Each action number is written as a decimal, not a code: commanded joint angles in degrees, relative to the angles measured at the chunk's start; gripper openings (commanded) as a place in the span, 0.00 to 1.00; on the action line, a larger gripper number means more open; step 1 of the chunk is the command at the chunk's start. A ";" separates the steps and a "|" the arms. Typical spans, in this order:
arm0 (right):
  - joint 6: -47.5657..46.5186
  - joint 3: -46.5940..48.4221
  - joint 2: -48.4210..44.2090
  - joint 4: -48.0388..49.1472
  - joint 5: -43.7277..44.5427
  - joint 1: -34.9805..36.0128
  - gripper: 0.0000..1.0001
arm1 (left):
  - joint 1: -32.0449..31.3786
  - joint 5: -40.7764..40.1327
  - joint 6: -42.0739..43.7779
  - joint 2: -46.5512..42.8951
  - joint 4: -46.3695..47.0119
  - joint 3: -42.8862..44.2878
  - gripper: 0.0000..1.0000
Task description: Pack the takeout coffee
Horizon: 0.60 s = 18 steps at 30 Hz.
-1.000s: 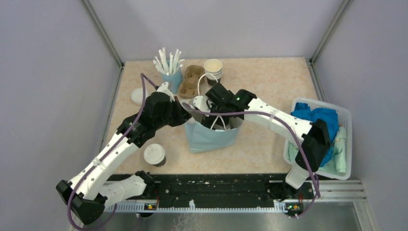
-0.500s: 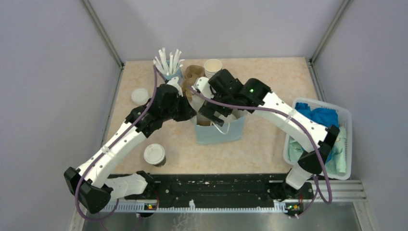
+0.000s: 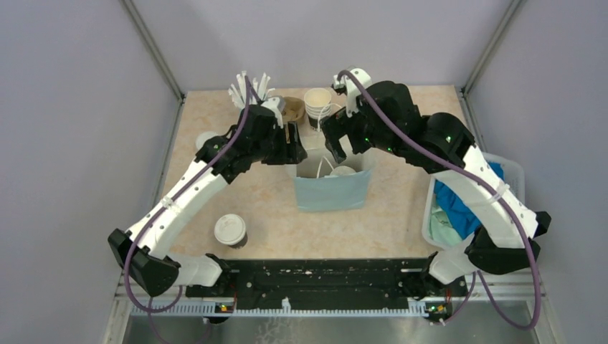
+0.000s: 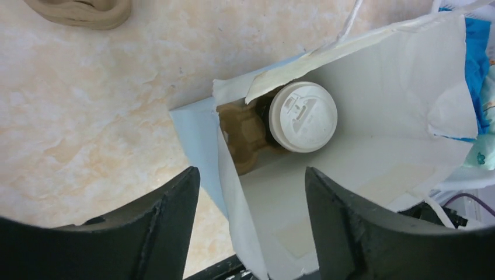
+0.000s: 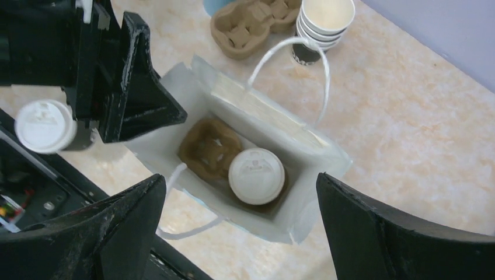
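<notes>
Coffee: one cup (image 5: 256, 175) sits lidded in the right slot of the carrier (image 5: 210, 149) inside the bag (image 3: 331, 193), its left slot empty. The second cup (image 3: 230, 231) stands on the tabletop (image 3: 371, 171), near and left of the bag, so the job looks half done. The left end effector (image 4: 251, 175) and right end effector (image 5: 239, 179) hover over the bag, fingers apart, holding nothing.

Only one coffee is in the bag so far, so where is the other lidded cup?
In the top view, the other lidded cup stands on the table near its front edge, to the left of the blue bag.
</notes>
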 commanded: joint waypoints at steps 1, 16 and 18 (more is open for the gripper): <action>9.69 3.75 -1.30 1.02 -2.07 0.41 0.99 | -0.11 -2.53 2.85 -3.93 -2.55 3.55 0.76; 26.81 -7.39 -2.94 -4.94 -8.11 -17.20 0.99 | 1.70 6.66 0.88 -7.12 -1.11 -1.82 0.98; 27.90 -10.81 -2.44 -1.78 -11.78 -19.70 0.99 | 2.01 8.87 0.95 -5.79 -0.10 -2.02 0.98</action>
